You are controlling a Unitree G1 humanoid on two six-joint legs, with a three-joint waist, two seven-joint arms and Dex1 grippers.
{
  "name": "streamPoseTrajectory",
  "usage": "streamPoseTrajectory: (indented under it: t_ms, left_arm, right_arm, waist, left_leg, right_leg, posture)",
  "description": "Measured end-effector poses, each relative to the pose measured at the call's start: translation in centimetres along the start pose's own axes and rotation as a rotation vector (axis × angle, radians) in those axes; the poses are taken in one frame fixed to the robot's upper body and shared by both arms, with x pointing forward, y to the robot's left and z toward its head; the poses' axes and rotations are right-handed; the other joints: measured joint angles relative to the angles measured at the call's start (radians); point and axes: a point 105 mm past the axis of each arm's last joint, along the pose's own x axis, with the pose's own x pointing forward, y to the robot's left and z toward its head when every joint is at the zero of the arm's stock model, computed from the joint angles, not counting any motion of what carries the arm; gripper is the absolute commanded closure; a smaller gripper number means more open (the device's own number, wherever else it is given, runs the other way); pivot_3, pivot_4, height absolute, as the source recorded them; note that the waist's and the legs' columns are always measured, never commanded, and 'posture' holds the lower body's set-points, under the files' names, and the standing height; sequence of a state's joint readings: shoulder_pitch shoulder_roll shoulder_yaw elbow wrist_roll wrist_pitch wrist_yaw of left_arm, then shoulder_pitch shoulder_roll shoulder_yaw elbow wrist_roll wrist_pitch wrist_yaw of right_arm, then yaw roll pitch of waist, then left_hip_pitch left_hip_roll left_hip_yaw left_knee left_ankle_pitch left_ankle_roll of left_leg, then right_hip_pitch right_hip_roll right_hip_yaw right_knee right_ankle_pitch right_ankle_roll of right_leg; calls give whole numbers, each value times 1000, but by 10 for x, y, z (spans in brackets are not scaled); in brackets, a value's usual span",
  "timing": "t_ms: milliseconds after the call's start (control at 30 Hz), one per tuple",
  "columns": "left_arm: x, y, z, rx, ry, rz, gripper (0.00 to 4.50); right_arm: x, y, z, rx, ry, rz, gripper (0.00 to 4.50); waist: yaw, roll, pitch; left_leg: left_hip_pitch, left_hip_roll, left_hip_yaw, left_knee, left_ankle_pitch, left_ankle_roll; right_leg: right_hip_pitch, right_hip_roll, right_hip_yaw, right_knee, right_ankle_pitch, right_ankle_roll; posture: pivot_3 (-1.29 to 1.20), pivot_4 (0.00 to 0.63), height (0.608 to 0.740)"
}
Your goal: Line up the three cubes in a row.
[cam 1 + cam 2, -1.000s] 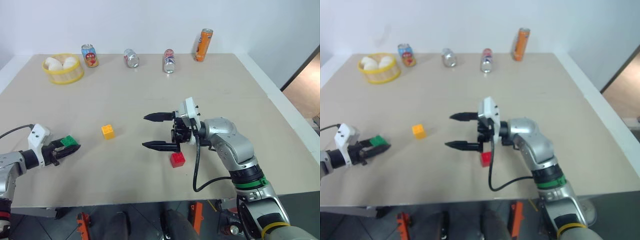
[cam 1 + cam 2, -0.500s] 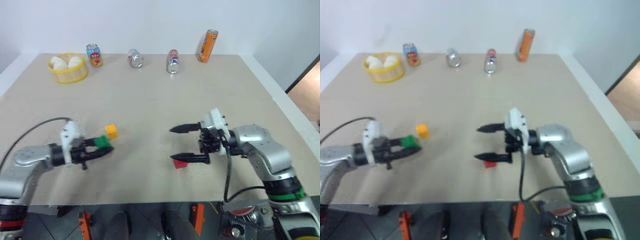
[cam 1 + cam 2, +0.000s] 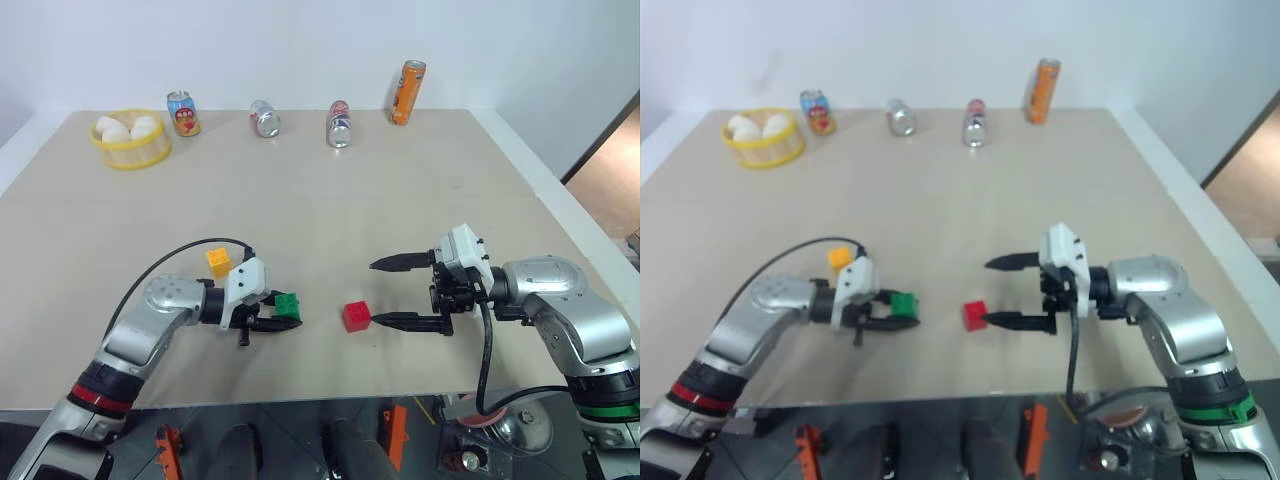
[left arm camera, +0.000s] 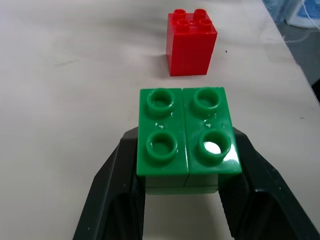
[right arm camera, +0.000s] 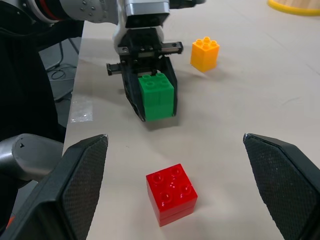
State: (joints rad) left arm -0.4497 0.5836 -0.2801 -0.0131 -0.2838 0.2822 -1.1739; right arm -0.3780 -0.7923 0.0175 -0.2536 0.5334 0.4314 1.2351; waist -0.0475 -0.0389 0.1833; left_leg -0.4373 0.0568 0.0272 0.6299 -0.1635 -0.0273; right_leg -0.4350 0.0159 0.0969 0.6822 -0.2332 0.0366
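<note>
The green block [image 4: 186, 138], studs up, sits pinched between the closed fingers of the left claw [image 3: 283, 318], the red block [image 3: 355, 316] stands upright on the table just past that claw's tips toward the wide-open right claw [image 3: 392, 293], and the yellow-orange block [image 3: 218, 262] lies behind the left claw.

green cube [image 3: 288, 305] | red cube [image 3: 355, 316] | yellow-orange cube [image 3: 218, 262] | yellow basket [image 3: 130, 150] | black tool fingers [image 4: 112, 190]

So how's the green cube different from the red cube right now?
The green cube is clamped in the left tool, while the red cube sits free on the table. The green one lies nearer the yellow-orange cube; the red one lies nearer the open right tool. Both are small blocks with studded tops.
</note>
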Motion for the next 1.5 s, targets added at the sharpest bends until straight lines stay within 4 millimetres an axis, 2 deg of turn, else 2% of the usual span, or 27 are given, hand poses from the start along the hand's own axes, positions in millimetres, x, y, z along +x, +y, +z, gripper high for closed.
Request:
streamPoseTrajectory:
  t_ms: [167, 300, 667, 700, 900, 1000, 1100, 1233, 1367, 1500]
  left_arm:
    - [11, 1, -5, 9, 39, -69, 3148]
    - [13, -1, -7, 20, 64, -101, 3148]
    - [19, -1, -7, 46, 79, -94, 3148]
    - [19, -1, -7, 44, 80, -95, 2105]
    - [20, -8, -7, 27, 80, -117, 12]
    - [17, -6, -7, 26, 88, -100, 12]
    - [9, -4, -5, 3, 85, -68, 12]
    - [-8, 5, 24, -7, -18, 5, 12]
    - [-52, 31, 40, -16, -58, 167, 12]
    - [-98, 63, 29, -77, -46, 329, 12]
  right_arm:
    - [-1, 3, 5, -11, -14, -25, 0]
    - [-1, 4, 6, -11, -16, -35, 0]
    - [-1, 5, 4, 3, -16, -57, 0]
    - [-1, 5, 4, 3, -15, -57, 0]
    - [-1, 5, 5, 5, -19, -52, 0]
    - [-1, 5, 6, 1, -20, -50, 0]
    - [-1, 5, 8, -1, -27, -45, 0]
    - [1, 1, 18, -28, -57, -45, 0]
    - [10, -9, 31, -43, -138, -80, 0]
    - [24, -21, 44, -53, -214, -87, 0]
  waist:
    - [0, 0, 0]
    - [0, 0, 0]
    - [0, 0, 0]
    - [0, 0, 0]
    - [2, 0, 0]
    - [0, 0, 0]
    - [-1, 0, 0]
    - [-1, 0, 0]
    - [-3, 0, 0]
    - [-3, 1, 0]
  left_leg:
    - [0, 0, 0, 1, 0, 0]
    - [0, 0, 0, 1, 0, 0]
    - [0, -2, 0, 4, 0, 0]
    - [0, -3, 0, 4, 0, 0]
    - [0, -5, 0, 4, 2, 2]
    - [0, -5, 0, 5, 3, 3]
    - [0, -5, 0, 5, 3, 4]
    - [-1, -5, 0, 4, 3, 4]
    - [0, -4, -1, 2, 3, 4]
    - [0, -4, -1, 2, 3, 4]
  right_leg:
    - [0, 0, 1, 0, 0, 0]
    - [0, 0, 1, 0, -1, -2]
    - [2, -2, 1, 0, -1, -2]
    - [2, -3, 1, 0, -1, -2]
    - [3, -4, 2, 0, -1, -1]
    - [3, -4, 3, 0, 0, 0]
    - [2, -4, 3, 0, 0, 0]
    - [1, -4, 3, 0, 0, 0]
    - [0, -2, 2, 0, 1, 0]
    - [0, -2, 1, 0, 0, 0]
  posture:
    - [0, 150, 740]
    - [0, 150, 740]
    - [0, 150, 740]
    - [0, 150, 740]
    - [0, 150, 740]
    - [0, 150, 740]
    - [0, 150, 740]
    - [0, 150, 740]
    - [0, 150, 740]
    - [0, 150, 740]
